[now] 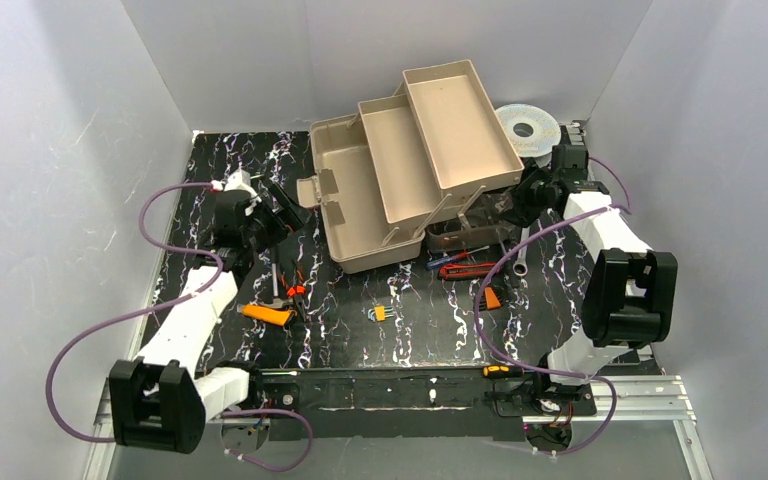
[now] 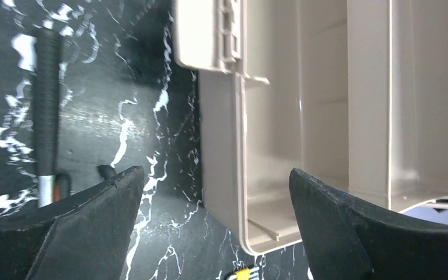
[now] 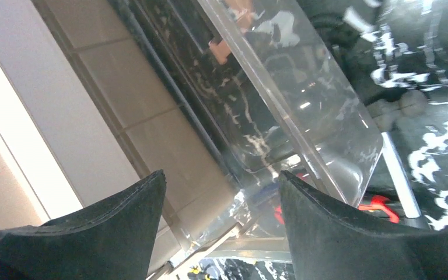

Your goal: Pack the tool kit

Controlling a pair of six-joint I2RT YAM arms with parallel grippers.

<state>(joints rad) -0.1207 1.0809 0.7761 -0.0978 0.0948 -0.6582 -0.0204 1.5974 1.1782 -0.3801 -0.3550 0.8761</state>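
Left gripper (image 2: pixel 216 175): fingers wide apart, released, holding nothing.
Right gripper (image 3: pixel 221 178): fingers spread, empty, just before lid (image 3: pixel 303 116).
Toolbox (image 1: pixel 357 197): open, long axis 11 to 5 o'clock.

Left arm (image 1: pixel 192 318) and right arm (image 1: pixel 605 228): white link housings, black blocky joint casings. One purple cable (image 1: pixel 141 212) loops loosely alongside each arm. Fingers (image 2: pixel 81 233) are matte black, wedge-shaped, with blunt tapered tips.
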